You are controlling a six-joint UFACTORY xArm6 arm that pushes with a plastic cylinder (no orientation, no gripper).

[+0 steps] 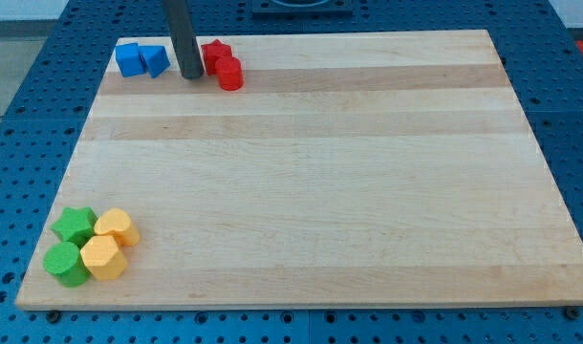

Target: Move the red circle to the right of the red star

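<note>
**Surfaces and finishes**

The board (301, 172) is pale wood, smooth, with long grain bands and a soft satin sheen. The blocks look like matt moulded plastic: red circle (230, 74), red star (215, 54), two blue blocks (141, 60), the green (72, 245) and yellow (110, 244) ones. The rod looks dark, smooth and dull; around the board lies blue perforated sheet (33, 57).

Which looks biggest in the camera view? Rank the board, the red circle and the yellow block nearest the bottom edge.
1. Board, largest by far.
2. Yellow block.
3. Red circle.
The yellow block sits nearer the view's bottom, probably closer to the camera, so its lead over the red circle is unsure.
</note>
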